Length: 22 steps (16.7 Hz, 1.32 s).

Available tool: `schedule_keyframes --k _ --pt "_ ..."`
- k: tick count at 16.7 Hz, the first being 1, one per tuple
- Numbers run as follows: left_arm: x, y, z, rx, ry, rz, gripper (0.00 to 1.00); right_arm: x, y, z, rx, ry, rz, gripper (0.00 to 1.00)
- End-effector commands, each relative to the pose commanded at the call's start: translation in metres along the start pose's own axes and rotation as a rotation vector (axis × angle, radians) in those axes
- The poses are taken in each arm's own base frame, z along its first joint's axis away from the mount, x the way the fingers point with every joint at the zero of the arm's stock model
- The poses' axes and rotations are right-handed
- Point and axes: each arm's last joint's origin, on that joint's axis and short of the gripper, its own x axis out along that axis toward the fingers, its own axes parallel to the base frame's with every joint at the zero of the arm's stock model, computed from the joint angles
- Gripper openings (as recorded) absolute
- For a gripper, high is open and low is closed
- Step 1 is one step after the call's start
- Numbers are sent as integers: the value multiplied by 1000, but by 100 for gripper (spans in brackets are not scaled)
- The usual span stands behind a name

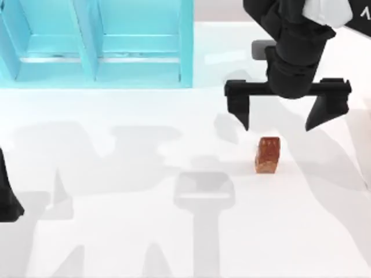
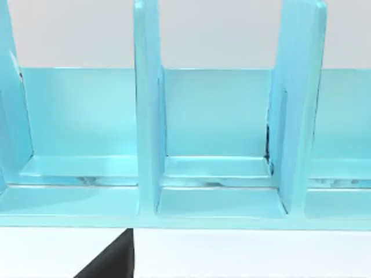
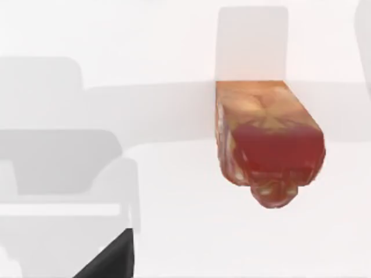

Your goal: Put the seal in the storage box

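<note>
At the far left edge of the top view, the left arm [image 1: 7, 197] sits parked low on the white table [image 1: 116, 243]; I cannot tell how its fingers stand. Its wrist camera looks at the turquoise storage box [image 2: 148, 116], whose upright dividers split it into open compartments; in the top view the box [image 1: 93, 69] stands at the table's back left.

Further right, the seal [image 1: 267, 154] stands alone on the table, right of centre and well apart from the box. The right gripper [image 1: 279, 120] hangs just behind it with fingers spread wide, tips short of the block and not touching it. The right wrist view shows the seal [image 3: 268, 145] close ahead, reddish-brown with a lighter tan end.

The step in hand looks like the approach for the pick. Next the gripper likely needs to straddle the narrow seal and close gently, since it could tip. Nothing lies on the table between seal and box; the box's front wall and dividers must be cleared on delivery.
</note>
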Motion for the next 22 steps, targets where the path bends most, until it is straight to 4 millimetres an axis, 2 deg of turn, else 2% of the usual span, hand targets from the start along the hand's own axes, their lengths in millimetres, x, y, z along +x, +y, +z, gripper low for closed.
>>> schedule_keyframes --k 2,4,10,12,17,22 --pt "0 0 0 0 0 0 100 1 -2 1 4 1 1 100" --pt "0 0 0 0 0 0 100 12 -1 1 1 2 -1 100" --pt "0 0 0 0 0 0 100 80 1 3 0 -5 3 100" --pt "0 0 0 0 0 0 100 96 0 1 0 -2 1 100" --pt "0 0 0 0 0 0 100 100 0 0 0 0 0 100" --pt "0 0 0 0 0 0 100 100 0 0 0 0 0 62"
